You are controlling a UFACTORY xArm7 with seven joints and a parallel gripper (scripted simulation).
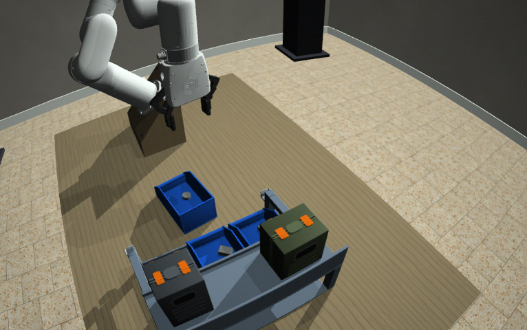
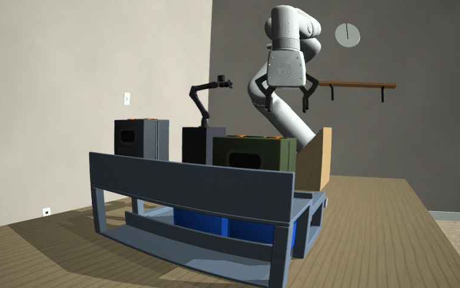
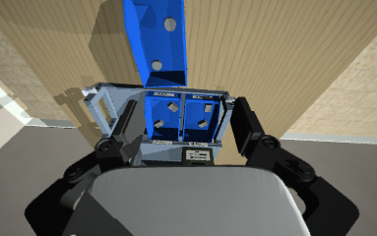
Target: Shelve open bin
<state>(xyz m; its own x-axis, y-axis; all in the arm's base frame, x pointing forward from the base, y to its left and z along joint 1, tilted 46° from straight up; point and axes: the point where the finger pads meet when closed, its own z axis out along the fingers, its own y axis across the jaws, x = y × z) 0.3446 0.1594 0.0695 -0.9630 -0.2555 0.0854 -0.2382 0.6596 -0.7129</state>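
A blue open bin [image 1: 186,201] stands on the table in front of the grey shelf [image 1: 232,270], holding small grey parts [image 1: 186,195]. It also shows in the wrist view [image 3: 161,41]. Two blue bins [image 1: 234,239] stand side by side in the shelf's row, each with parts; the wrist view shows them too [image 3: 184,118]. The slot to their left, under the grey case, looks free [image 3: 126,120]. My gripper [image 1: 187,110] is open and empty, high above the table's far end, well away from the bin. It also shows in the exterior view [image 2: 286,101].
A dark grey case [image 1: 177,287] and an olive case [image 1: 293,239] with orange latches stand on the shelf's top board. A brown wedge-shaped block [image 1: 157,126] stands at the arm's base. A black pillar [image 1: 301,28] stands on the floor.
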